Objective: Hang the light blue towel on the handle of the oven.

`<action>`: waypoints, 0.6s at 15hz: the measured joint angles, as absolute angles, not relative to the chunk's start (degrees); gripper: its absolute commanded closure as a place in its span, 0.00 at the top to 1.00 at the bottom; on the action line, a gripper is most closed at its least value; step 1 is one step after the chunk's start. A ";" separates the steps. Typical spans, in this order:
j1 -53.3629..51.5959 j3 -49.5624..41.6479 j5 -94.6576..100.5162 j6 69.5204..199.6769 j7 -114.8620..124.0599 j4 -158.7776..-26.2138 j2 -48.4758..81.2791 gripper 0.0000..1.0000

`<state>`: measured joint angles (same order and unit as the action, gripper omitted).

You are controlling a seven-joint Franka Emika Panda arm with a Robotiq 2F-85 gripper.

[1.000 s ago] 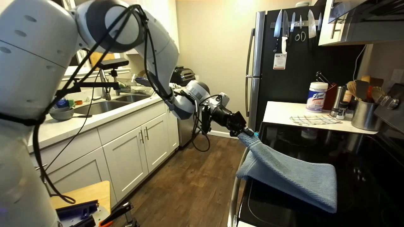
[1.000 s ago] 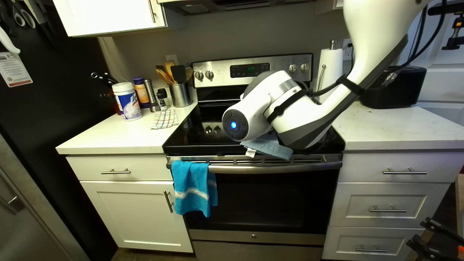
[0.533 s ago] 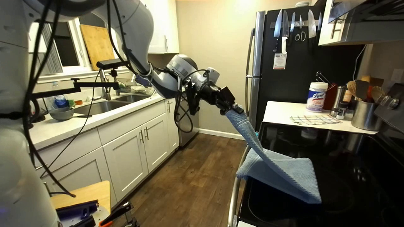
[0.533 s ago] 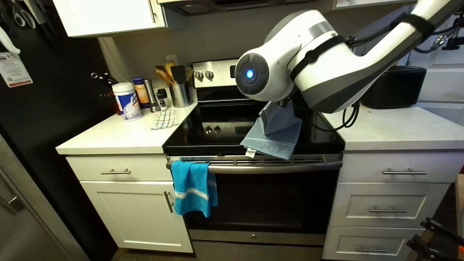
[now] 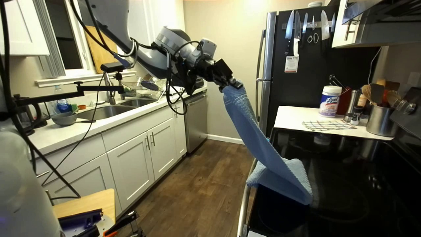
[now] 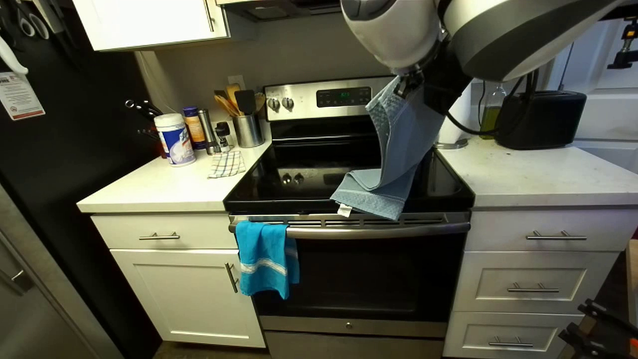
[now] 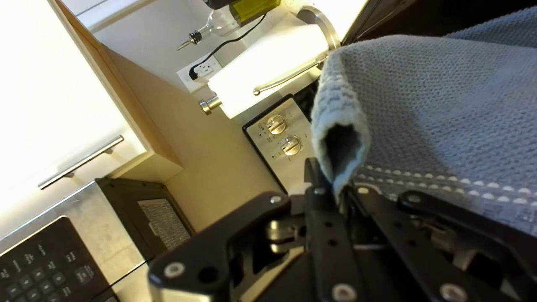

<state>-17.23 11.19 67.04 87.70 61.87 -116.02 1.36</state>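
Note:
The light blue towel (image 5: 260, 144) rises from the cooktop to my gripper (image 5: 235, 85), which is shut on its upper end. In an exterior view the towel (image 6: 398, 144) has its lower end, with a white tag, lying over the cooktop's front edge, above the oven handle (image 6: 369, 232). The handle (image 5: 244, 210) also shows along the stove front in an exterior view. In the wrist view a folded edge of the towel (image 7: 428, 92) is pinched between the fingertips of the gripper (image 7: 335, 188). The gripper (image 6: 409, 85) is high above the cooktop.
A bright blue towel (image 6: 266, 262) with a white stripe hangs on the handle's left part in an exterior view. The black cooktop (image 5: 342, 184) lies under the towel. A wipes canister (image 6: 174, 139) and utensil holder (image 6: 247, 130) stand beside the stove. A paper towel roll (image 7: 272, 63) stands behind.
My gripper has moved up and away from the stove, lifting the towel's upper end. The towel's far part has slid toward the front of the cooktop; its tagged end stays at the front edge.

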 measured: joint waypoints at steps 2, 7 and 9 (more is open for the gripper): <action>-17.24 11.78 66.74 87.51 61.87 -116.01 -0.71 0.01; -17.29 13.15 63.96 87.51 61.42 -115.96 -5.39 0.01; -17.31 13.70 62.26 87.51 60.83 -115.93 -7.20 0.01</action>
